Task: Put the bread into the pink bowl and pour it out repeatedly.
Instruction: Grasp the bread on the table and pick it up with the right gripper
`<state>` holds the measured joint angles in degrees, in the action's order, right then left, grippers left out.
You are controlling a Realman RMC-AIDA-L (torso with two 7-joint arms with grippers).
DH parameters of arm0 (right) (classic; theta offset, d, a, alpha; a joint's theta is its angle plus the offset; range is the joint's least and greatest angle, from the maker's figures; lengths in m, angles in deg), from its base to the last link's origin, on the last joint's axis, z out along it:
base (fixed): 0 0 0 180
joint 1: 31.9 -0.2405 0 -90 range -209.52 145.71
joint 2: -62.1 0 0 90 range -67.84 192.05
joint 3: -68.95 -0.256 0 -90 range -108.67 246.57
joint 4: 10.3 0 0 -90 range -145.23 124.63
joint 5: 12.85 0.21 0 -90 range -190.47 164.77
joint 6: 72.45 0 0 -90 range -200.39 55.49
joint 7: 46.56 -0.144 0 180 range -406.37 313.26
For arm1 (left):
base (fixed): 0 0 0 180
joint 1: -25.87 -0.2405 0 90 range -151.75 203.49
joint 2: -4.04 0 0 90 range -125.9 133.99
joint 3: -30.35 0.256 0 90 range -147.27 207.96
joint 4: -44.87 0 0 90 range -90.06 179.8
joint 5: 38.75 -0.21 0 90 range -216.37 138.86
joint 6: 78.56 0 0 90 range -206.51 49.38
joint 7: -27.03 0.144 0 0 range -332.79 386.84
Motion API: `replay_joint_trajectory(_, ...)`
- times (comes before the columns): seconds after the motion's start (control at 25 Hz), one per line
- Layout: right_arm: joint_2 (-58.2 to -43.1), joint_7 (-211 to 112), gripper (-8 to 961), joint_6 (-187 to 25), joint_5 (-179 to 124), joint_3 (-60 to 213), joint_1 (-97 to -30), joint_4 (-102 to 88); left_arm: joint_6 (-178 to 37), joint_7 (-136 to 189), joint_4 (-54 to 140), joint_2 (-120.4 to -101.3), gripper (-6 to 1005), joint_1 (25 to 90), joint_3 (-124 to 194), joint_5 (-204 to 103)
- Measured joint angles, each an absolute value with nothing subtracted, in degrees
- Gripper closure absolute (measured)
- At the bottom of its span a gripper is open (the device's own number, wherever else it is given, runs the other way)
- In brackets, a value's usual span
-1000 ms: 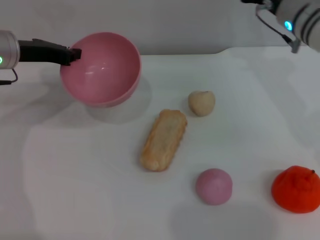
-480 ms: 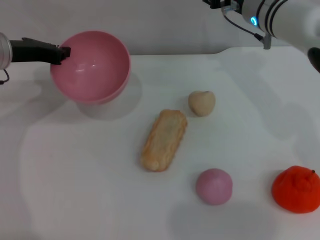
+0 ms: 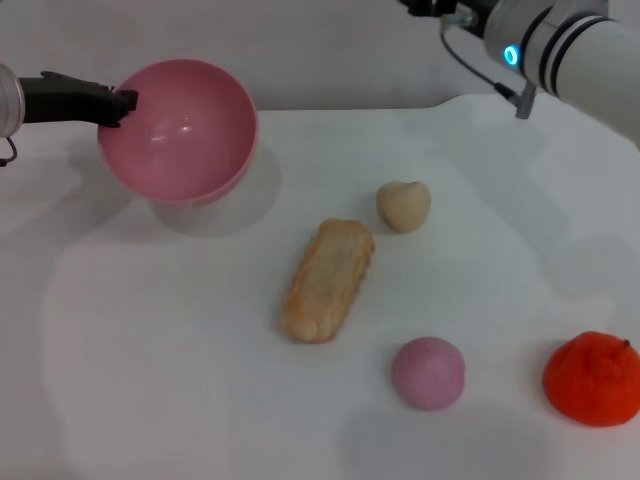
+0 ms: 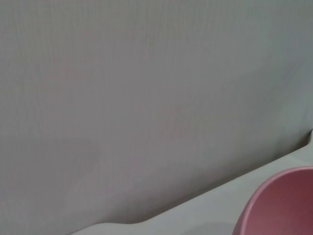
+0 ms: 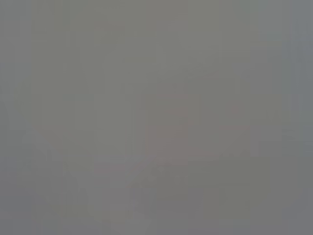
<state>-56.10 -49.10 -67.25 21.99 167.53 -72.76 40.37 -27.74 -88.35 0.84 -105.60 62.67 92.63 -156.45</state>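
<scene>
White table carries bread and 3 toys.

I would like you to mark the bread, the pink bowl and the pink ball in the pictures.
bread (image 3: 327, 280): head view, middle of its ridged top.
pink bowl (image 3: 190, 150): head view, inner wall.
pink ball (image 3: 428, 372): head view, centre of its surface.

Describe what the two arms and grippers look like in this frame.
The left arm ends in a silver-grey cylindrical link, with a thin dark cable looping below it. Its left gripper is matte black and slim. The right arm is glossy white and rounded, with black ring bands, a glowing cyan indicator light and a thin dark cable alongside. The right gripper itself is out of view.
</scene>
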Motion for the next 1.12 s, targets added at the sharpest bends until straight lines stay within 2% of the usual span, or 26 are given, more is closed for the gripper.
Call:
replay_joint_trajectory(0.24, -55.76, -22.5, 360, -49.8, 47.6, 161.5, -73.3, 42.1, -27.8, -87.7, 0.8, -105.7, 941, 62.8, 92.7, -156.4)
replay_joint_trajectory(0.44, -55.31, -10.6, 360, -30.4, 54.8, 148.9, -74.2, 42.3, -27.9, -87.3, 0.8, -105.71, 941, 62.9, 92.6, -156.4)
replay_joint_trajectory(0.72, -50.43, -12.0, 360, -11.9, 49.7, 144.7, -80.9, 40.1, -27.8, -86.9, 0.8, -105.62, 941, 63.1, 92.2, -156.4)
replay_joint_trajectory(0.8, -50.08, -13.3, 360, -8.8, 45.6, 144.7, -83.8, 38.7, -27.8, -86.9, 0.8, -105.61, 941, 63.2, 92.2, -156.4)
replay_joint_trajectory(0.88, -50.5, -14.4, 360, -6.3, 40.8, 144.7, -86.6, 37.5, -27.8, -86.9, 0.8, -105.61, 941, 63.2, 92.2, -156.4)
replay_joint_trajectory(1.0, -52.53, -14.8, 360, -4.3, 34.4, 144.9, -90.0, 37.0, -27.7, -86.9, 0.8, -105.59, 941, 63.2, 92.1, -156.4)
replay_joint_trajectory(1.12, -55.25, -14.5, 361, -3.1, 28.4, 145.2, -92.6, 36.7, -27.6, -87.0, 0.7, -105.71, 941, 63.2, 92.2, -156.4)
